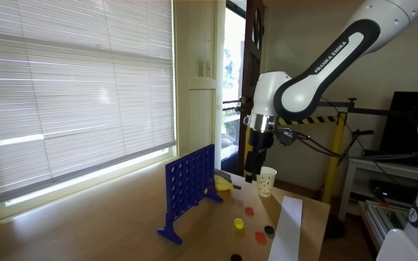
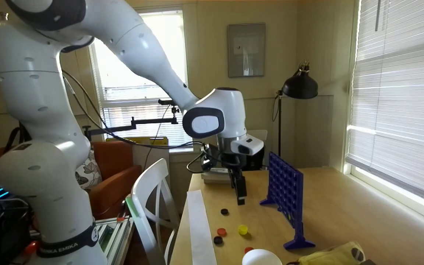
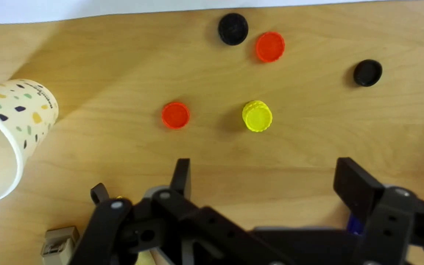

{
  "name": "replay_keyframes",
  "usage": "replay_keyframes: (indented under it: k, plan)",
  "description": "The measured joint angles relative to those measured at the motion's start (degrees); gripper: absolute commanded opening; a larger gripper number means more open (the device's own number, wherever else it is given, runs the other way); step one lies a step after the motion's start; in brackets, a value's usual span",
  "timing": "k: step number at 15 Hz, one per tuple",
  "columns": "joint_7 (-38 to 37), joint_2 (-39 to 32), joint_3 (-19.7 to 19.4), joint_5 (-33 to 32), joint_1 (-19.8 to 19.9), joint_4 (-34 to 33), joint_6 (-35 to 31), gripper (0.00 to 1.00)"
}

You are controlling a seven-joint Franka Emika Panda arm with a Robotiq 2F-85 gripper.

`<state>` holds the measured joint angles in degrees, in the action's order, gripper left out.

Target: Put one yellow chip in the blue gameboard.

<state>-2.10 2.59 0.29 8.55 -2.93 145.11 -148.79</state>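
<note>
Widely parted, the empty jaws are best centred over the yellow stack (image 1: 238, 223), so only its top chip (image 3: 258, 119) will be pinched.

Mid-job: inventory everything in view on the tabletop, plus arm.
Table: one, light brown, beneath these
Gameboard: one, blue, upright on table
Strip: one, white, near table edge
Chip stack: one, yellow, between gameboard and strip
Red discs: two, red, near stack
Black discs: two, black, near stack
Cup: one, white speckled, on table
Yellow item: one, yellow, near gameboard
Grey item: one, grey, near yellow item
Box: one, whitish, at table's end
Arm: one, white, over table
Tool: one, black, open over table
</note>
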Motion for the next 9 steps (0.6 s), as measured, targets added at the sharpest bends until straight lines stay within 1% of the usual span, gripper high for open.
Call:
replay_keyframes:
  k: [3,9]
  plan:
    - [-0.96,-3.89,0.57,0.54,-0.01,-0.87,-0.78,1.00]
    - [-1.06,-4.53,0.58,0.63,0.01,-1.62,-0.79,1.00]
